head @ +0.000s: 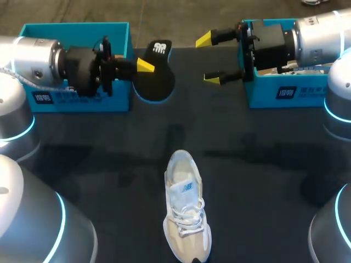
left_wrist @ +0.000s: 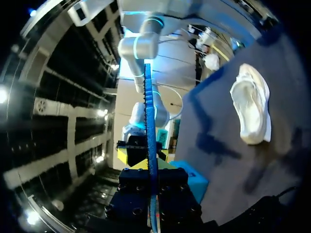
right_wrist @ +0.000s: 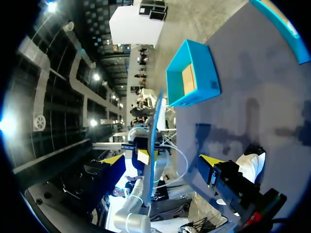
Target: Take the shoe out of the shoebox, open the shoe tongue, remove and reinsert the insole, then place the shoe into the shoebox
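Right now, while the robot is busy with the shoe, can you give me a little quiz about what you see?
1. True or false: the shoe is upside down.
2. Which gripper holds the black insole? A the left one, B the right one, C neither.
3. Fill in: the right gripper is ____ (open or shut).

Key: 1 false, it sits laces up on the table. 2 A, the left gripper. 3 open.

Shoe (head: 185, 219): pale cloth, matt. Insole (head: 156, 82): black, matt. Shoebox (head: 263, 96): blue card. Table (head: 263, 181): dark, matt.
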### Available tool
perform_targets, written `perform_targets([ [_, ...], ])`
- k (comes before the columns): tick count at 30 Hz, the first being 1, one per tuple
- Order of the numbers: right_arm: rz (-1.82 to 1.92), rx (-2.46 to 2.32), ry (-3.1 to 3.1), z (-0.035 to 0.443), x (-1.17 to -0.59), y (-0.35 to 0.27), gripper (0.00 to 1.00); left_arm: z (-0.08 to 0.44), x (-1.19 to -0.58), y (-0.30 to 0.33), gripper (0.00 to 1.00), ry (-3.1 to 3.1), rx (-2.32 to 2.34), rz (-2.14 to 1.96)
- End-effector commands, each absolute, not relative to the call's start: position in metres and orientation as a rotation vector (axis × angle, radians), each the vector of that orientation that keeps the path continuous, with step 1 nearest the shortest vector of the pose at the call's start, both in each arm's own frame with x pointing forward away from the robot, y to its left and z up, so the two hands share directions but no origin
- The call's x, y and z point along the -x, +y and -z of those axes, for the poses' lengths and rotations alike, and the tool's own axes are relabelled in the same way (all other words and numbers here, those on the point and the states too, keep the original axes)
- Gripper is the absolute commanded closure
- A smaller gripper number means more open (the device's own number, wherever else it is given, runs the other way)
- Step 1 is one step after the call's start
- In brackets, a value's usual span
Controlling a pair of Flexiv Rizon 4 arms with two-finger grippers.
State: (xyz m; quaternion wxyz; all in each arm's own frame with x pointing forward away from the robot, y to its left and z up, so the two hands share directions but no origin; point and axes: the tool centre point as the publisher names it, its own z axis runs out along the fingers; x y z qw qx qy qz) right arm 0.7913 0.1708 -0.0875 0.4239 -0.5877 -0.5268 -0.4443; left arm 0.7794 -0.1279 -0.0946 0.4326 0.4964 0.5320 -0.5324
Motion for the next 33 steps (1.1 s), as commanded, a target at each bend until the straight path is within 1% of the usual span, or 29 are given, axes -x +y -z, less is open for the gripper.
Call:
perform_targets([
  [1, 1.112, 1.471, -1.318, 0.088, -0.792, 0.173, 0.00, 0.095, -0.772, -0.128, 1.00, 1.179, -1.290, 1.118],
  [6, 1.112, 1.471, -1.318, 0.088, -0.792, 0.173, 0.00, 0.095, -0.772, -0.128, 1.00, 1.179, -1.290, 1.118],
  [14, 1.112, 1.471, -1.318, 0.088, -0.792, 0.173, 0.00, 0.105, -0.789, -0.137, 1.00, 1.208, -1.295, 1.103],
  [25, 1.112, 1.471, -1.318, 0.088, -0.792, 0.173, 0.00, 0.103, -0.795, -0.146, 1.00, 1.122, -1.375, 1.060],
  [33, 1.209, 1.384, -1.380, 0.098, -0.779, 0.179, 0.00, 0.113, -0.802, -0.149, 1.00, 1.135, -1.350, 1.086],
])
